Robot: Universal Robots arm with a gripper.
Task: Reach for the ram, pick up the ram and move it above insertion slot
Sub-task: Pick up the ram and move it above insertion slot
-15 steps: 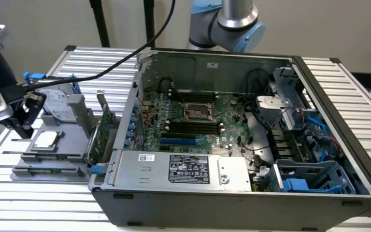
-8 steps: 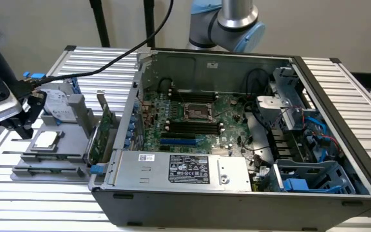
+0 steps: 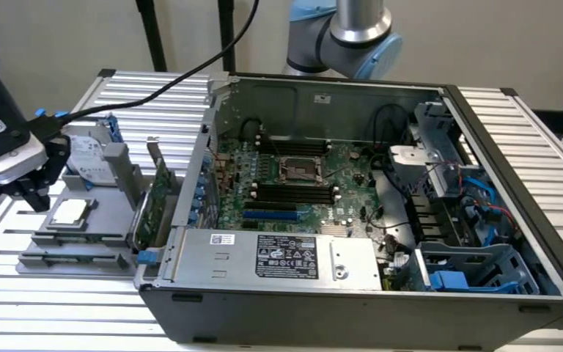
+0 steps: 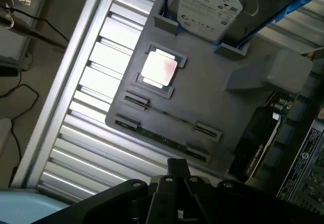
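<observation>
Tool point(image 3: 29, 192) hangs over the grey holder point(image 4: 202, 92) on the slatted counter point(image 4: 96, 82); it's clenched, nothing seen in it. Ram point(image 4: 164, 140) lies on edge in the holder's slot nearest the tool, not touched, with the chip point(image 4: 159, 68) just past it and the hard drive point(image 4: 212, 6) further on. Step looks like the reach, early, no pick yet. Next move probably calls for dropping in line with the ram's long edge, clear of the chip. Open computer case point(image 3: 360, 191) sits beside the holder.
</observation>
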